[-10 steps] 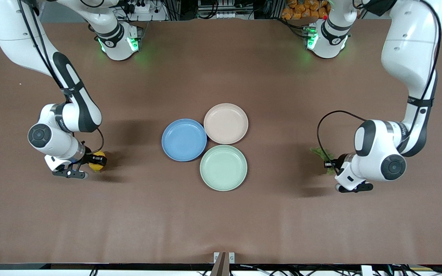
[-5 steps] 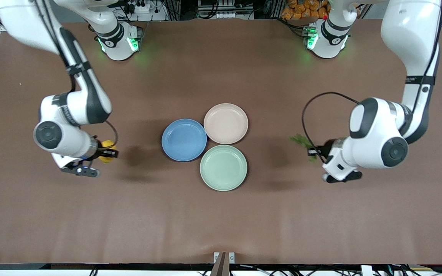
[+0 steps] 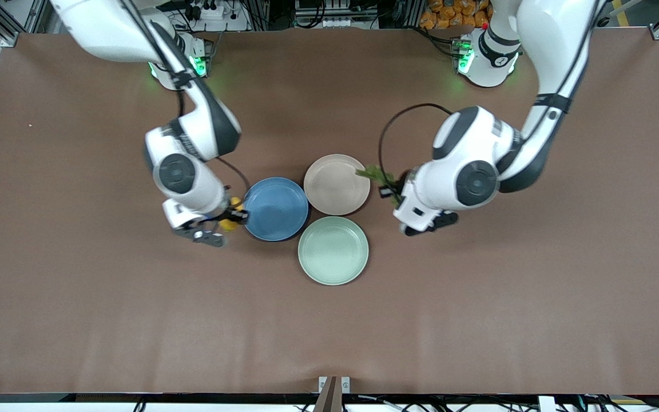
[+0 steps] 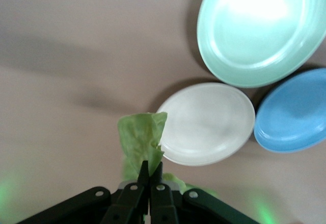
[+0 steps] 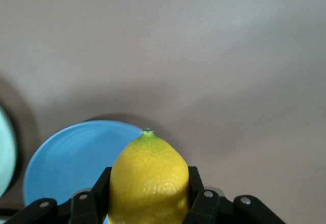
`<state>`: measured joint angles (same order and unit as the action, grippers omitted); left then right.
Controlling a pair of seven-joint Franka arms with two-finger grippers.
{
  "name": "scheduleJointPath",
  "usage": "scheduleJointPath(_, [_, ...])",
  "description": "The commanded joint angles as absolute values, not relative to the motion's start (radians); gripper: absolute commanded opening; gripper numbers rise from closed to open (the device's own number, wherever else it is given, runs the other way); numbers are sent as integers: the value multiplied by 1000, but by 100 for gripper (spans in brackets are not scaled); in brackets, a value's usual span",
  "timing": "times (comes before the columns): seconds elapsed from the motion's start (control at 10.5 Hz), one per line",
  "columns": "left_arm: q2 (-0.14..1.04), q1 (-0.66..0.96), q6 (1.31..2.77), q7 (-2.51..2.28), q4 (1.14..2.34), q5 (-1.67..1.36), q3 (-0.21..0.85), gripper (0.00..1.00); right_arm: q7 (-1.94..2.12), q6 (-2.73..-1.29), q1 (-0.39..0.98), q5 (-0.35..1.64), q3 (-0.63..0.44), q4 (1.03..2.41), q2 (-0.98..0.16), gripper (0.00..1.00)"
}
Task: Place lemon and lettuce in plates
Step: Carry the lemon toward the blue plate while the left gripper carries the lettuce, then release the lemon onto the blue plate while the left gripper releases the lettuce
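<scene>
The right gripper [image 3: 227, 220] clamps the lemon [image 3: 229, 220] at the blue plate's [image 3: 275, 209] rim; released here, it would likely roll off onto the table. The left gripper [image 3: 389, 189] pinches the lettuce [image 3: 372, 173] over the beige plate's [image 3: 336, 184] edge; it may flutter outside. Both wrists angle downward.

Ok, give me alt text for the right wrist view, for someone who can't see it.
The right gripper is shut on the lemon, held in the air at the edge of the blue plate, which sits on the brown table.
</scene>
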<state>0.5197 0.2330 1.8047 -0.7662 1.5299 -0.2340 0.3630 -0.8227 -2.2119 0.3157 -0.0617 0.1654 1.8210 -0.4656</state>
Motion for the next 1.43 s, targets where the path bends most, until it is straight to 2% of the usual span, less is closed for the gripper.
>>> scheduleJointPath(0.0, [558, 264, 1837, -793, 1546, -299, 357, 0, -963, -2314, 362, -81, 179, 1821, -532, 0])
scheduleJointPath(0.38, [624, 294, 1916, -822, 1545, -328, 357, 0, -980, -2446, 396, -81, 186, 1859, -603, 2])
scheduleJointPath(0.48, [636, 296, 1927, -827, 1545, -328, 357, 0, -980, -2474, 397, -81, 186, 1871, -607, 15])
scheduleJointPath(0.57, [646, 310, 1939, -850, 1543, -328, 357, 0, -980, -2474, 403, -81, 186, 1871, -609, 39])
scheduleJointPath(0.67, [655, 316, 1950, -868, 1542, -328, 357, 0, -995, -2467, 410, -80, 186, 1871, -603, 99])
scheduleJointPath(0.77, [663, 327, 1976, -879, 1542, -330, 357, 0, -997, -2430, 403, -81, 186, 1871, -565, 100])
scheduleJointPath(0.96, [683, 360, 2012, -905, 1545, -345, 357, 0, -973, -2218, 367, -80, 189, 1864, -448, 100])
scheduleJointPath(1.05, [695, 377, 2034, -931, 1548, -347, 356, 0, -921, -2163, 330, -78, 205, 1864, -393, 100])
scheduleJointPath(1.15, [706, 388, 2036, -957, 1548, -345, 356, 11, -864, -2104, 284, -78, 225, 1864, -338, 100])
scheduleJointPath(1.24, [709, 388, 2036, -957, 1548, -345, 354, 53, -812, -2061, 240, -72, 230, 1864, -278, 100])
scheduleJointPath(1.34, [710, 387, 2036, -960, 1548, -344, 353, 76, -777, -2028, 192, -68, 232, 1862, -225, 100])
